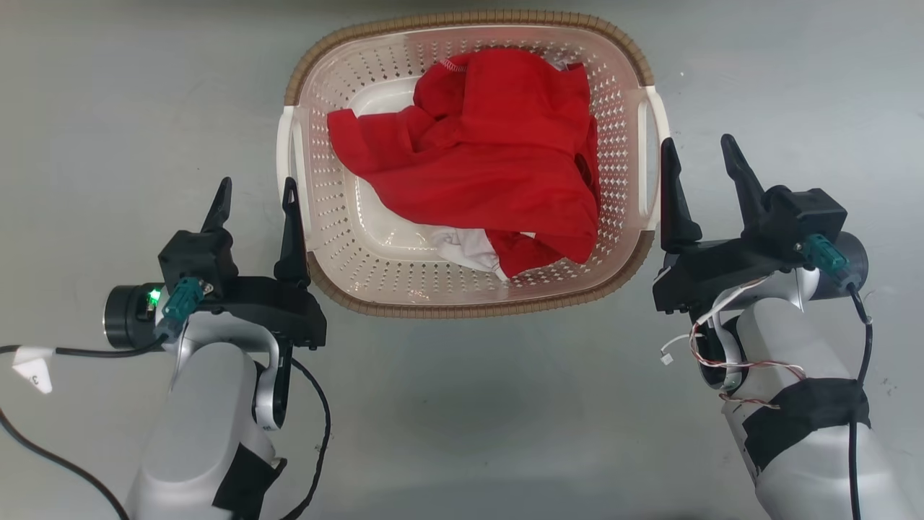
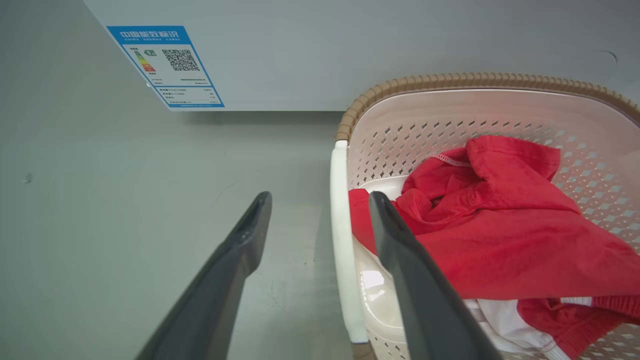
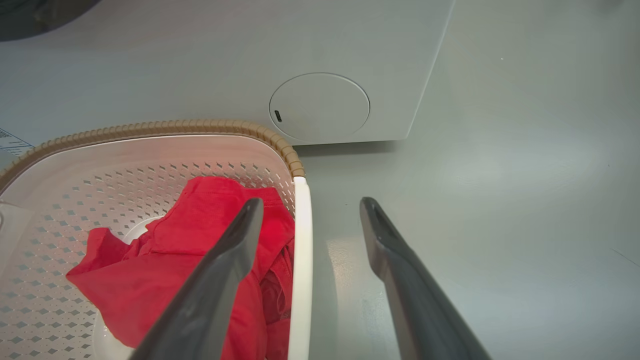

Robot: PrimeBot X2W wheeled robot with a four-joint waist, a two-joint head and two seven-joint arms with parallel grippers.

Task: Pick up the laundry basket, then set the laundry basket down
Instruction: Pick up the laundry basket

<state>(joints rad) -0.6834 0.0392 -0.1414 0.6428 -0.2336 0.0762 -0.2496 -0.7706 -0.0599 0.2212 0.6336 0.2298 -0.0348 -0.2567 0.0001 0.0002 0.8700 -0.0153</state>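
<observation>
We logged left gripper (image 1: 258,206) and right gripper (image 1: 700,166) both spread, straddling white handles (image 1: 283,148) of the cream perforated plastic laundry basket (image 1: 469,309); grey floor (image 1: 462,412) open alongside.

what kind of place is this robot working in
Likely a laundry area, perhaps a test mock-up: a laundry basket holding a red garment sits on a grey floor before a white appliance bearing an energy label, probably a washing machine.

Grey floor (image 1: 462,412) with laundry basket (image 1: 473,19) on it
</observation>
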